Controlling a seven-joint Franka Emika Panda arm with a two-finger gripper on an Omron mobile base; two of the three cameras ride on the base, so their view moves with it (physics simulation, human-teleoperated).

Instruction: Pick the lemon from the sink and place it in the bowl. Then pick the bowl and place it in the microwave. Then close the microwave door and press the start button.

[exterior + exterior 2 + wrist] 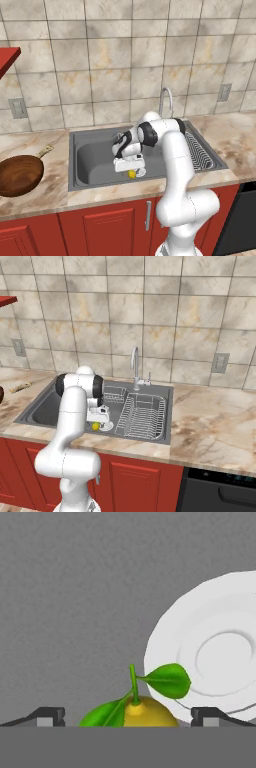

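The pincer (131, 172) hangs low inside the sink (90, 155), its two tips spread wide with the lemon (132, 174) lying between them on the grey basin floor, near the front wall. In the hand view the lemon (145, 713) sits midway between the fingertips (47, 716), stem and two green leaves standing up from it; whether either tip touches the fruit cannot be told. Just beyond it on the right lies the round pale drain (215, 647), its rim close beside the fruit.

From the right base view the lemon (95, 426) rests near the front edge of the sink (45, 406), with the wire rack (142, 416) filling the basin's right part and a smaller wire basket (115, 393) at the far side by the curved tap (134, 368). The left part of the basin floor is bare and gives open room; to the right the rack's edge is near the hand.

On the marble desk (30, 145) to the left of the sink sits the bowl (19, 175), dark reddish-brown and glossy, well apart from the lemon, with a pale oblong thing (46, 150) just behind it that is too small to make out. Red cupboard doors (110, 230) run under the desk's front edge. Two wall sockets (18, 108) sit on the tiled wall. No writing or label can be read anywhere.
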